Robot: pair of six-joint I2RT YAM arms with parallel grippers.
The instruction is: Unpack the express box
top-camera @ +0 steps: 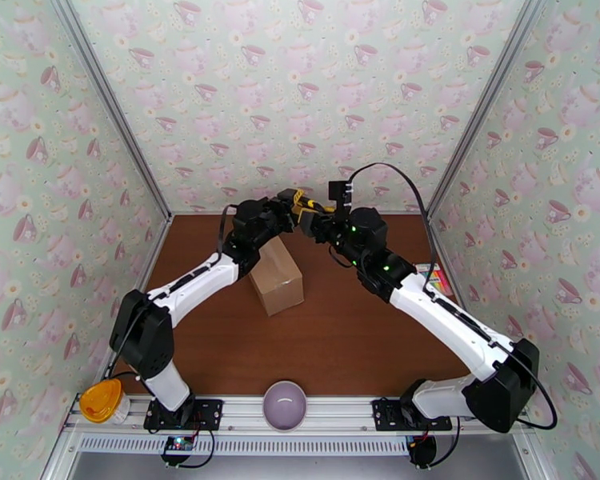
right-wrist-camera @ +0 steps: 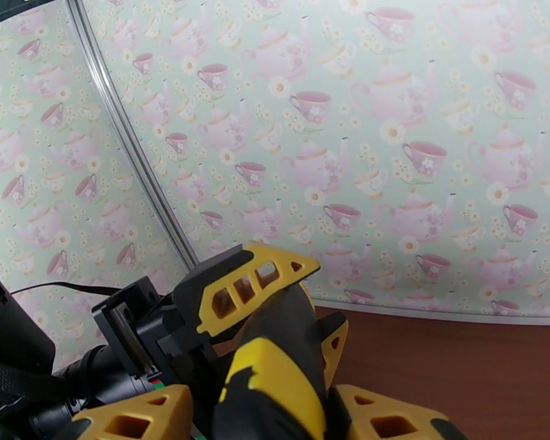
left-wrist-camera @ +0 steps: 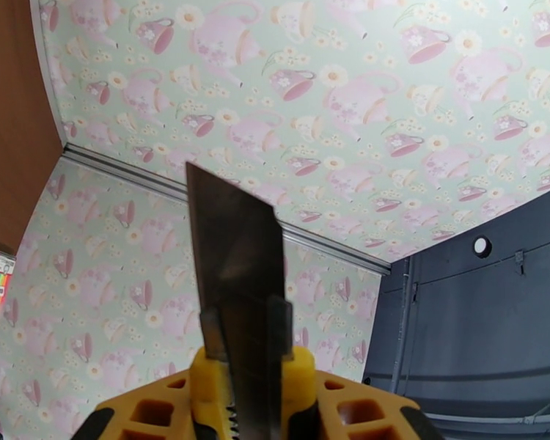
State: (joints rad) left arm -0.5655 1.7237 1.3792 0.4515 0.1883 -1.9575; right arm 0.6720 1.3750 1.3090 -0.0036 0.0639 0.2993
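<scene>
The left end effector point(left-wrist-camera: 254, 405) is clenched on a utility knife point(left-wrist-camera: 238, 287). In the left wrist view the yellow-and-black handle sits between its yellow fingers point(left-wrist-camera: 152, 413) at the bottom centre of the frame, and the bare blade rises toward the middle.

The right end effector point(right-wrist-camera: 275, 418) straddles the same knife handle at the bottom of the right wrist view. Whether its fingers point(right-wrist-camera: 392, 421) are pressing on the handle cannot be told. To the left in that frame is the black body of the left end effector.

In the top view both end effectors meet at the upper centre of the frame, with the knife's yellow between them.

The express box point(top-camera: 276, 275) stands on the brown surface point(top-camera: 340, 346) just left of centre, below the left wrist. Its flaps are shut.

A lilac bowl point(top-camera: 285, 405) sits at the bottom centre, on the rail. A coloured packet point(top-camera: 436, 280) lies at the right edge of the surface.
</scene>
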